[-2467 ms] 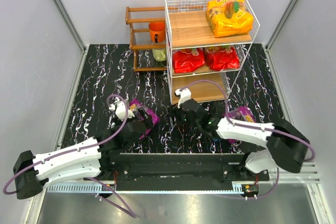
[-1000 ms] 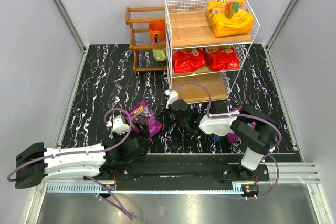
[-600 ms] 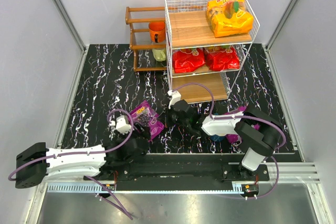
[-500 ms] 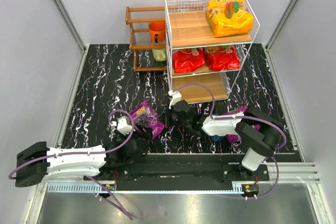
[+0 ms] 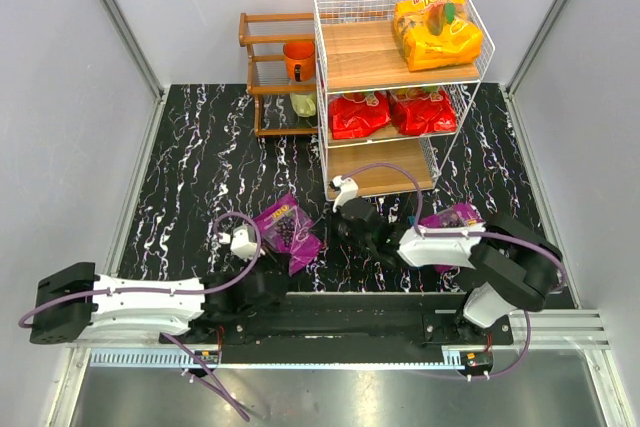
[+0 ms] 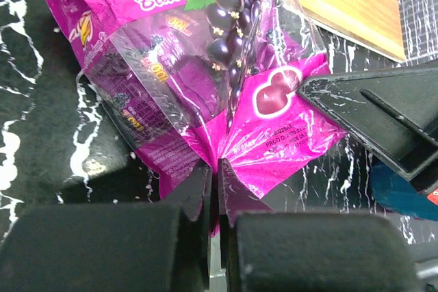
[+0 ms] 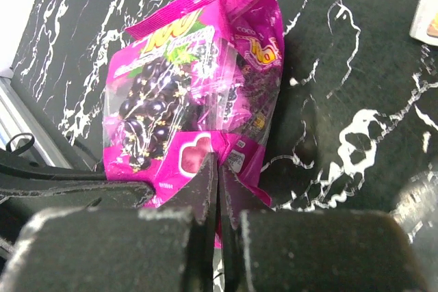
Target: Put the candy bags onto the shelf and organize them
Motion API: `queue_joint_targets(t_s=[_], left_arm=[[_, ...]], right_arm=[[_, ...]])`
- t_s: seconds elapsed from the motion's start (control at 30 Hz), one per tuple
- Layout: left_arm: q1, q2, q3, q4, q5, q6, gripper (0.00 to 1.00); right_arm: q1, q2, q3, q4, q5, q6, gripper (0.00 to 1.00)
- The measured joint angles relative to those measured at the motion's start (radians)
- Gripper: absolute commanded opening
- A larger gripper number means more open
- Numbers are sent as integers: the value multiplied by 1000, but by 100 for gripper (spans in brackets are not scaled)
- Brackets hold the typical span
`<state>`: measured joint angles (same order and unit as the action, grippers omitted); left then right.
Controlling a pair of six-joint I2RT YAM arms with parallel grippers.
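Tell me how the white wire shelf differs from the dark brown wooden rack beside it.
The white wire shelf is larger than the dark brown wooden rack. The shelf holds glossy plastic candy bags; the rack holds an orange cup. Both stand on the black marbled table.

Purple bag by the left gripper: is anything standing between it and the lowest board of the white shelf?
Yes. The right gripper and its wrist lie directly between the purple bag and the shelf's lowest board. That gripper is itself shut on the bag's edge, like the left gripper. Nothing else visibly blocks.
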<state>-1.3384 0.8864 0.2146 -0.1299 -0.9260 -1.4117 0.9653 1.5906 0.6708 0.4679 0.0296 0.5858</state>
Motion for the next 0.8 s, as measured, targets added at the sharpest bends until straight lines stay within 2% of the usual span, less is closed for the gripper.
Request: queue_joint_targets(t_s=[0.17,0.43,0.6,0.8], left_arm=[[-45,10,49,10,10,34,0],[-143,127,220,52,-11,119,0],[-174,222,270,119,11,176,0],[-163,300,308,213,42,271,0]], right_arm=[[25,-174,-52,-119,77,8,0],[37,-540,-82,-437,195,47,0],[39,-648,-80,-636,248,92,0],[43,-709,-60,-778,327,126,0]])
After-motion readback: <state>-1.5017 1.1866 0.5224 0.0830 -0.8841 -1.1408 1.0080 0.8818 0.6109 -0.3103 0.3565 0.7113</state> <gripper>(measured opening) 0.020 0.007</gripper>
